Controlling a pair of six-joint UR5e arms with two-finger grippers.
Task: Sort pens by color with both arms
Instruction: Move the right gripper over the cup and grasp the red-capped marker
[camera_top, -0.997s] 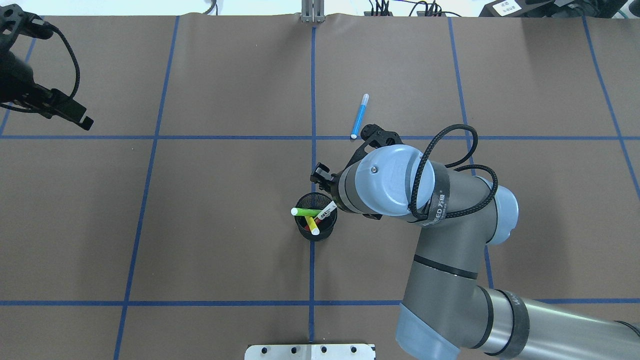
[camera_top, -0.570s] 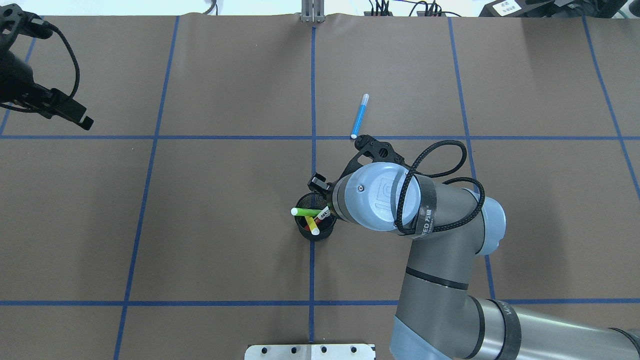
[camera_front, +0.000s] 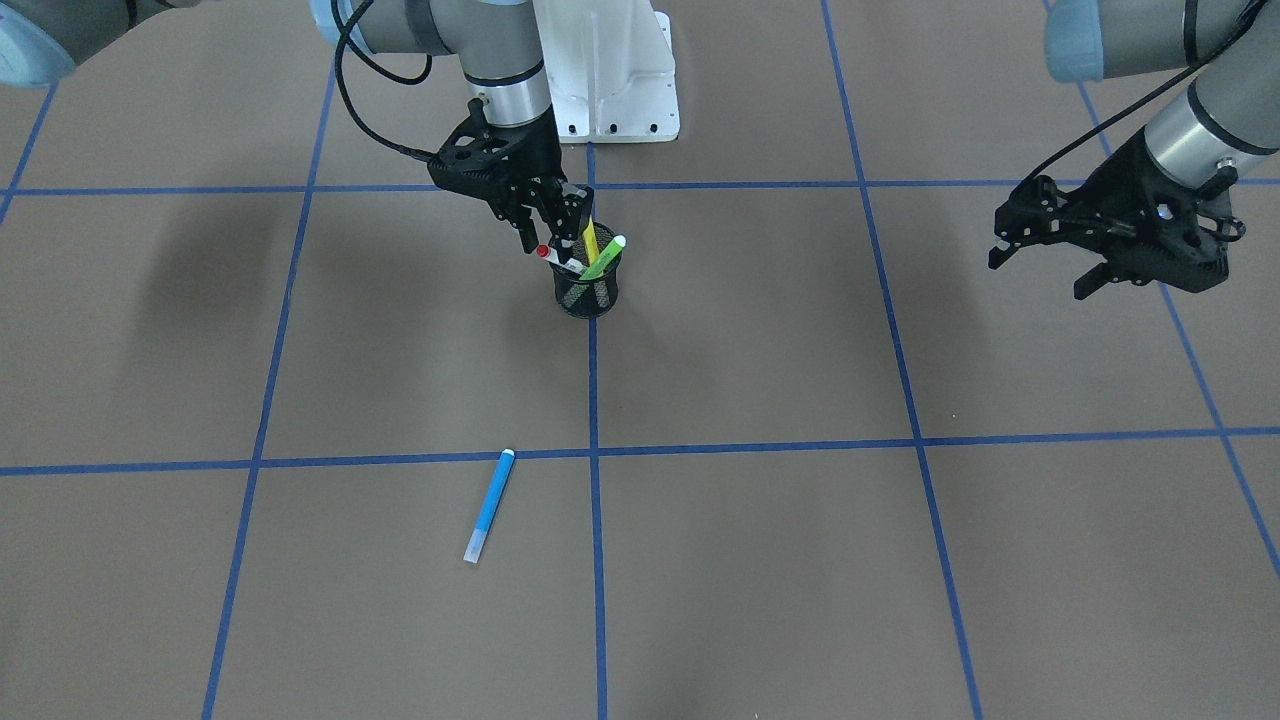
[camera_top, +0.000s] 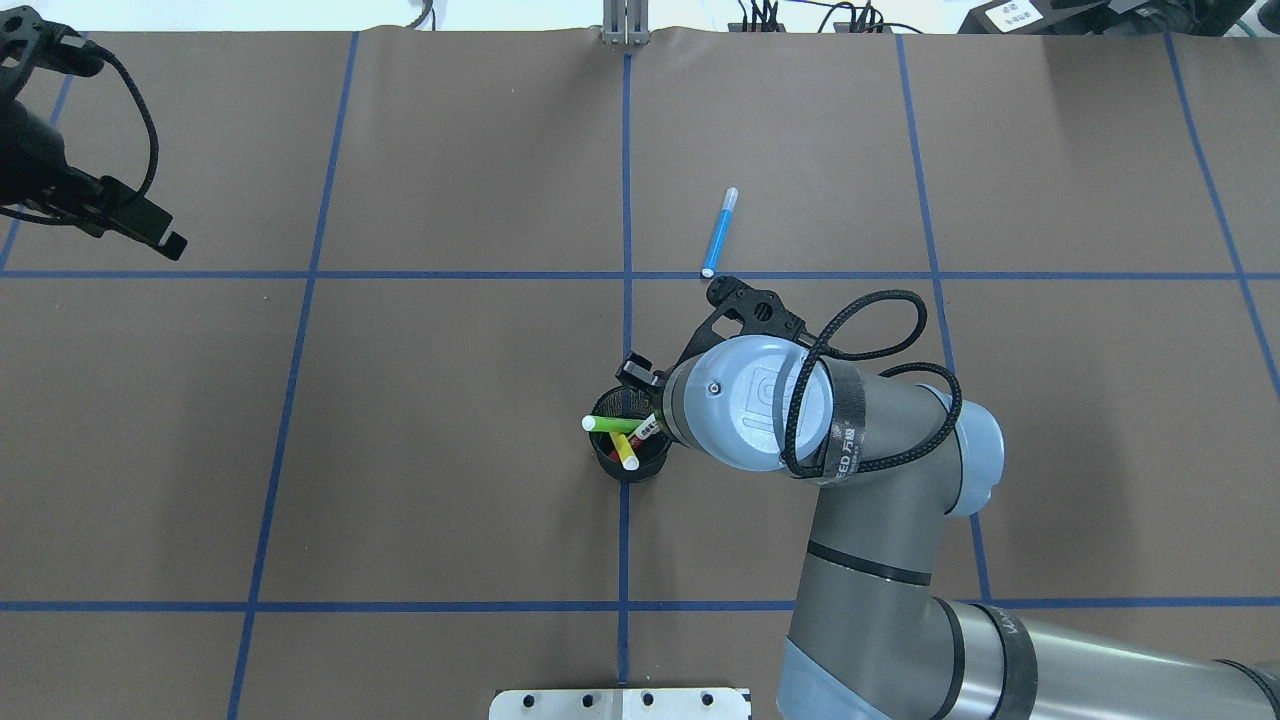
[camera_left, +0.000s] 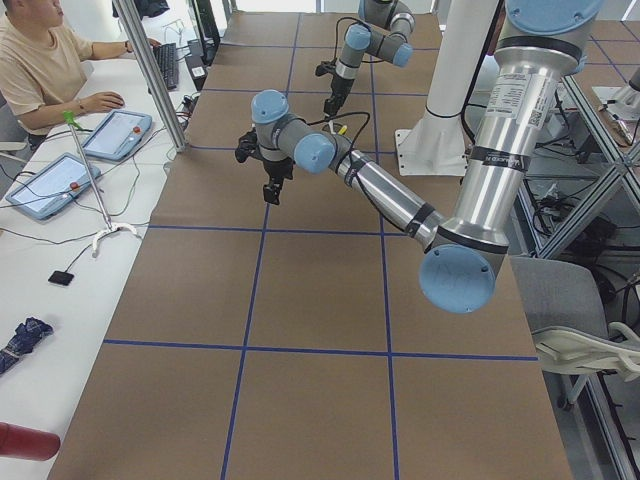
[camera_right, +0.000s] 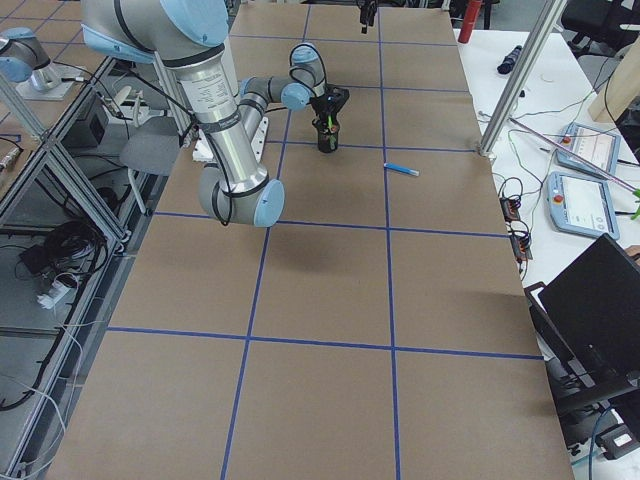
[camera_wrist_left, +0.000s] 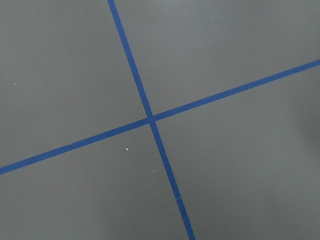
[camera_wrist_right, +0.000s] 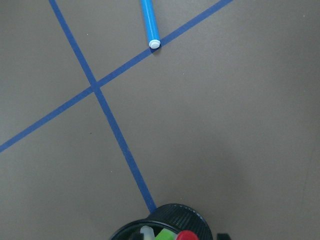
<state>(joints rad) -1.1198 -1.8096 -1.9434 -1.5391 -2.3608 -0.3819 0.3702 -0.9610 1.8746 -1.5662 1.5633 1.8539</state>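
Note:
A black mesh cup (camera_front: 587, 290) stands near the table's middle and holds the light green pen (camera_front: 603, 258), the yellow pen (camera_front: 590, 240) and the white pen with red ends (camera_front: 560, 262). The blue pen (camera_front: 490, 505) lies flat on the table, apart from the cup; it also shows in the overhead view (camera_top: 719, 232). My right gripper (camera_front: 550, 232) is open, right above the cup, with its fingers on either side of the white pen's red top end. My left gripper (camera_front: 1040, 265) is open and empty, hovering far off to the robot's left.
Blue tape lines divide the brown table into squares. The white base mount (camera_front: 610, 90) sits at the robot's edge. An operator (camera_left: 40, 60) sits at a side desk with tablets. My right arm's wrist (camera_top: 750, 400) hides the cup's right side in the overhead view.
My right arm has moved slightly down toward the cup, so its wrist now covers more of the white pen. The left arm and the pens have not moved.

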